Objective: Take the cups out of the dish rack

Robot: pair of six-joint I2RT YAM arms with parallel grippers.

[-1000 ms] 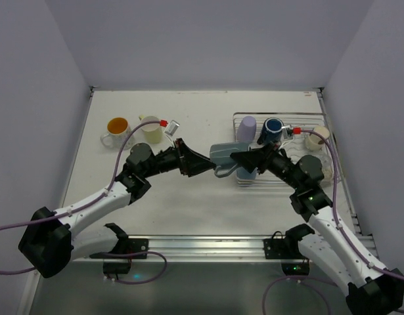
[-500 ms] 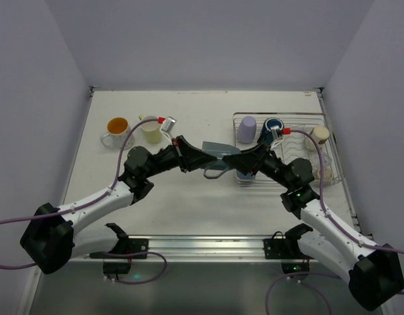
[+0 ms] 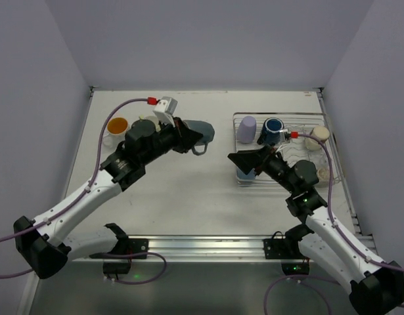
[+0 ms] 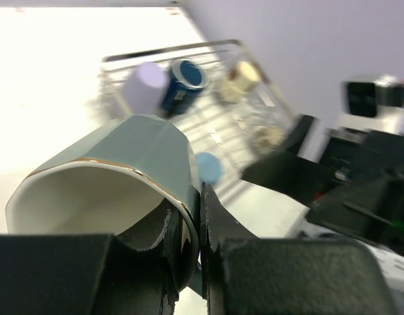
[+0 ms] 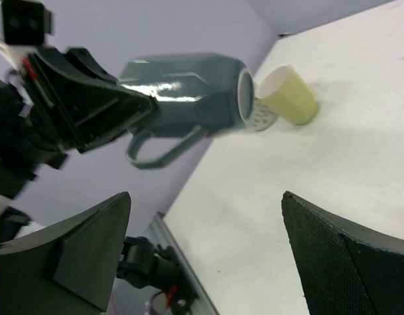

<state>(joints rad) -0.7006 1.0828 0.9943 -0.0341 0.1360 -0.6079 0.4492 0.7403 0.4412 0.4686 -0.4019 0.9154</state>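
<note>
Glossy grey mug (image 5: pixel 188 92), metal-wire dish rack (image 3: pixel 300 115).

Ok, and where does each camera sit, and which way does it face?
Top external: above and behind the arms, facing down at the table; both show.
Left wrist: faces the dish rack past the teal mug the left gripper holds.
Right wrist: faces that mug between the right gripper's open fingers.
Shared: all three show the mug.

Overhead view, close wrist views, grey mug (image 3: pixel 200 131) shared
</note>
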